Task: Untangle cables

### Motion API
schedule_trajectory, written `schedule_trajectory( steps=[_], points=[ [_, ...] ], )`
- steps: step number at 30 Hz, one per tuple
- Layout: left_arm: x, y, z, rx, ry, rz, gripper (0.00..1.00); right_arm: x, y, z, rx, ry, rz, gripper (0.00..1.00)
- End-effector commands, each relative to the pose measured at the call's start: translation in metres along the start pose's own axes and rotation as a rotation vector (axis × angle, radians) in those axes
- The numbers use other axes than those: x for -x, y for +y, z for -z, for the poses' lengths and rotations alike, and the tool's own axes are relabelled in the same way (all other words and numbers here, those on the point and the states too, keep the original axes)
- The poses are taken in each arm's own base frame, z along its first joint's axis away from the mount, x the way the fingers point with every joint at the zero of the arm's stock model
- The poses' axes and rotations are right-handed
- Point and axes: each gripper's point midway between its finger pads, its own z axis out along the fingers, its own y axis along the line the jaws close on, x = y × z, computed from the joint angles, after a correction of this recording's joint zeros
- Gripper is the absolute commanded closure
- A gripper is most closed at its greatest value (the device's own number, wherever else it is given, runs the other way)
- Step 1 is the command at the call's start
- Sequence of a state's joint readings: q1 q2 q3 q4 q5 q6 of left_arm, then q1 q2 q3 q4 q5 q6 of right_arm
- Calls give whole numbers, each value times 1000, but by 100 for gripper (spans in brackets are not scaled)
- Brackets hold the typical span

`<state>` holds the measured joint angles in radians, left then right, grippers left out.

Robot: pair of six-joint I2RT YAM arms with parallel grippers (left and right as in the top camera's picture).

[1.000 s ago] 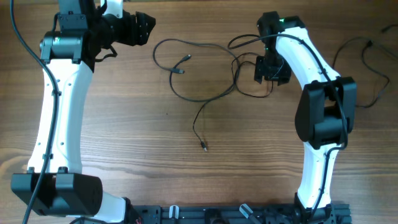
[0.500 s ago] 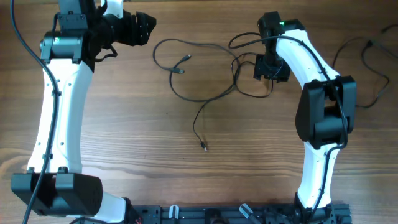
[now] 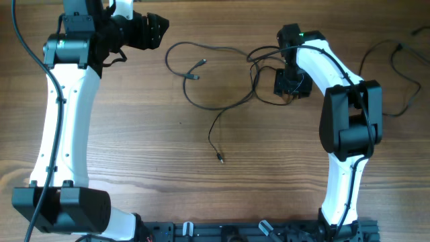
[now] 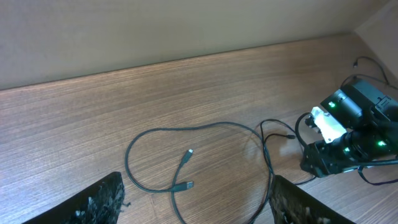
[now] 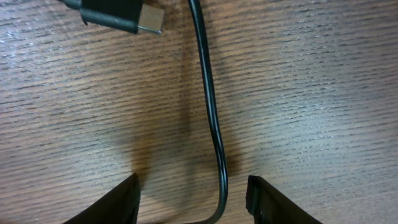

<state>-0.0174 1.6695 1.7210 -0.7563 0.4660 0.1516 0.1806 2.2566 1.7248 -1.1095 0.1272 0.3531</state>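
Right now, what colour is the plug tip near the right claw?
Silvery plug tip, black housing; right wrist view.

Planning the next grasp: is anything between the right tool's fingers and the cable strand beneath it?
Nothing visible. The right tool stands open, with the cable strand running between its fingers. A plug end lies off to one side, clear of the gap.

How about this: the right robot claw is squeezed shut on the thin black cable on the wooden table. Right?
Not quite. The right gripper is open, not squeezed shut. The right wrist view shows the thin black cable lying on the brown wooden table between its spread fingers.
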Motion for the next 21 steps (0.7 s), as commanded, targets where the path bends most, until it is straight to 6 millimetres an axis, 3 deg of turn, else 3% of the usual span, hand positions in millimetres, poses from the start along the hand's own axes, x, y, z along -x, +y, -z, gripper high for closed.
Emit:
schedule_trajectory(
  steps=[1, 4, 12, 21],
  points=[
    [7, -5, 13, -8, -29, -6, 24, -2, 4, -9, 19, 15, 11, 44],
    [7, -5, 13, -8, -29, -6, 24, -1, 7, -9, 38, 13, 11, 52],
    [7, -5, 13, -8, -30, -7, 24, -3, 8, -9, 44, 18, 12, 60],
    [7, -5, 13, -8, -30, -6, 24, -2, 27, -8, 148, 22, 36, 95]
  ],
)
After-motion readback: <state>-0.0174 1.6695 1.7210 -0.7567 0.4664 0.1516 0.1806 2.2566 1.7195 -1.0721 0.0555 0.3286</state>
